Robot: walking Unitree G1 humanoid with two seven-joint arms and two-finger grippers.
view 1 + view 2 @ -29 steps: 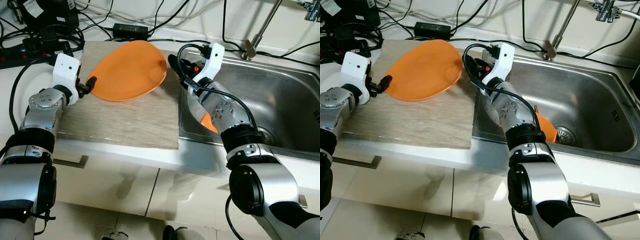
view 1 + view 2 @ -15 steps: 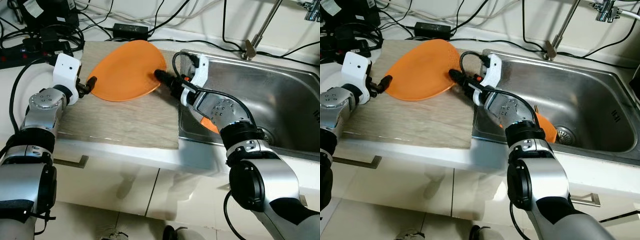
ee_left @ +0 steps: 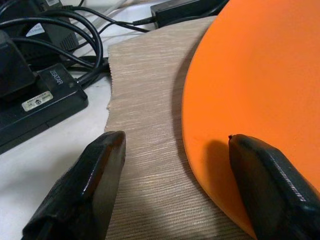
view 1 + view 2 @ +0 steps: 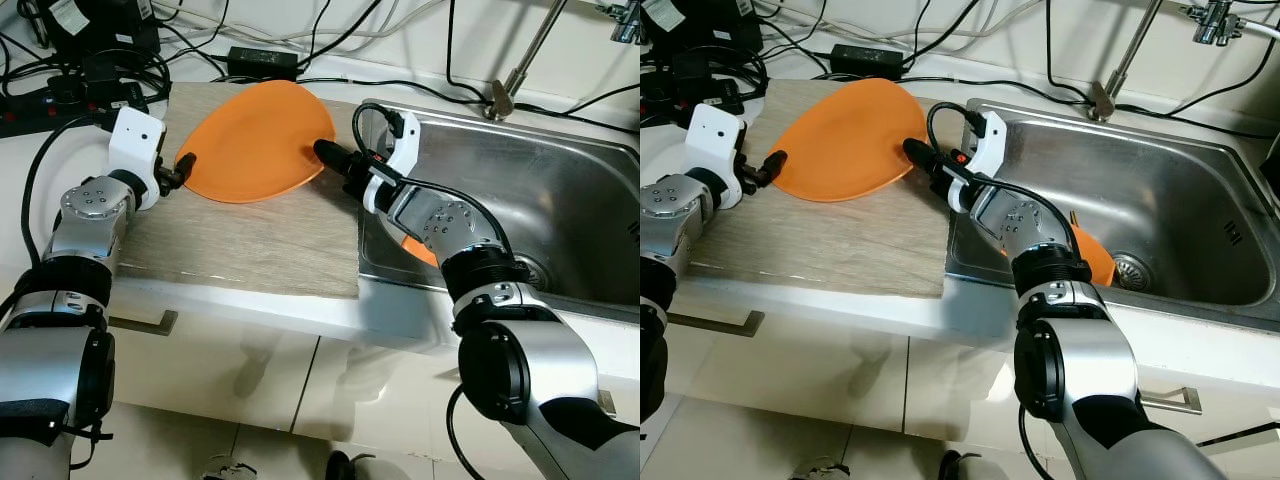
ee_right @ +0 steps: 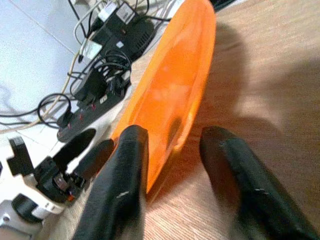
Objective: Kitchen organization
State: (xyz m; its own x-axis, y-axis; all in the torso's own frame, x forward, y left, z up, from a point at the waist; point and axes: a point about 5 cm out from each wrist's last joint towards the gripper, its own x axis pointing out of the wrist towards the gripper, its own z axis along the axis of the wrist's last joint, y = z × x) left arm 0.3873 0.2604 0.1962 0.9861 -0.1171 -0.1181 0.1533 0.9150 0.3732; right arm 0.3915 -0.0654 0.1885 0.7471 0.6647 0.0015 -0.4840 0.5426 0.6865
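Observation:
An orange plate lies on the wooden board, its right side slightly raised. My left gripper is open at the plate's left edge; in the left wrist view one finger rests on the board and the other sits over the plate. My right gripper reaches from the sink side to the plate's right rim. It is open, and in the right wrist view the plate's rim runs between its two fingers. A second orange dish lies in the sink, partly hidden by my right forearm.
The steel sink with its tap is to the right of the board. Black cables, a power strip and an adapter crowd the counter behind and left of the board. The counter's front edge is close below.
My right gripper has swung down from above the sink's corner to the plate's right rim and now straddles it. The left gripper and the plate have stayed put.

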